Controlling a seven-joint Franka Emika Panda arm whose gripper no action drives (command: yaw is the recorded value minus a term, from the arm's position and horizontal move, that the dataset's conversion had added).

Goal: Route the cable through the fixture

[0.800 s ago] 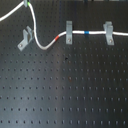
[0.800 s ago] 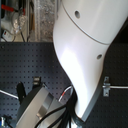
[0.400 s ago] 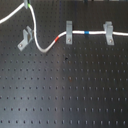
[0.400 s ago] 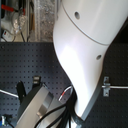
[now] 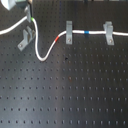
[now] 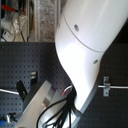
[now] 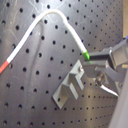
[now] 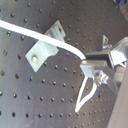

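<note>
Just cable (image 5: 44, 52) beside fixture (image 5: 26, 39).

In the second exterior view the robot arm (image 6: 87, 45) hides most of the cable (image 6: 116, 88).

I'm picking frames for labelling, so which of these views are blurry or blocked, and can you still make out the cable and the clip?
First exterior view: soft but unblocked, cable and fixture readable. Second exterior view: the white arm fills the frame, hiding most of the board. First wrist view: sharpest on the fixture; the hand grips the cable at its green band. Second wrist view: mildly blurred.
</note>
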